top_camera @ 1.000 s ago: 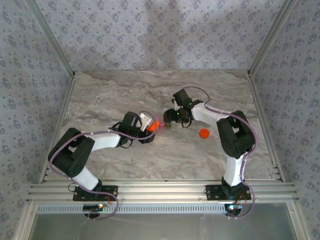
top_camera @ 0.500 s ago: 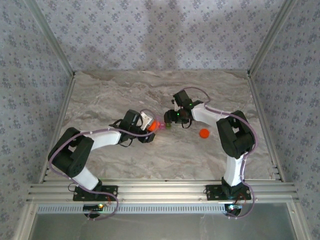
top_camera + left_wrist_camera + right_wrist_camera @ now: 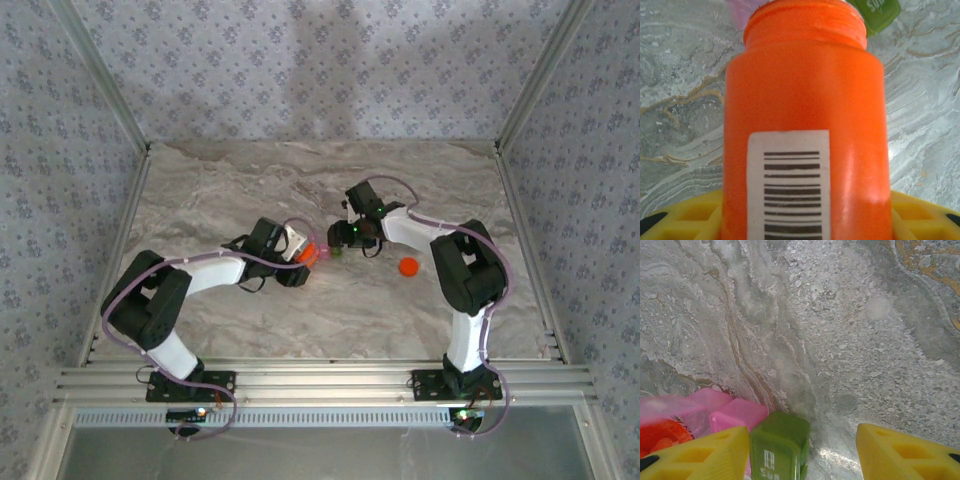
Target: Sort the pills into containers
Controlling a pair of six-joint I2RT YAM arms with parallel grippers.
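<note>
Boxes: the pink box (image 3: 735, 412) and green box (image 3: 779, 447) are joined and sit mid-table (image 3: 250, 190), between the arms.
Risk: pills may spill if the bottle (image 3: 805, 125) tips before the boxes are steady. A bump could slide these light boxes away.
Left gripper (image 3: 297, 252): closed around the bottle, whose open mouth is by the pink box.
Right gripper (image 3: 802, 440): low, partly open, with the green box between its fingers. It may touch one finger, but that is blurry. It grips nothing yet.
</note>
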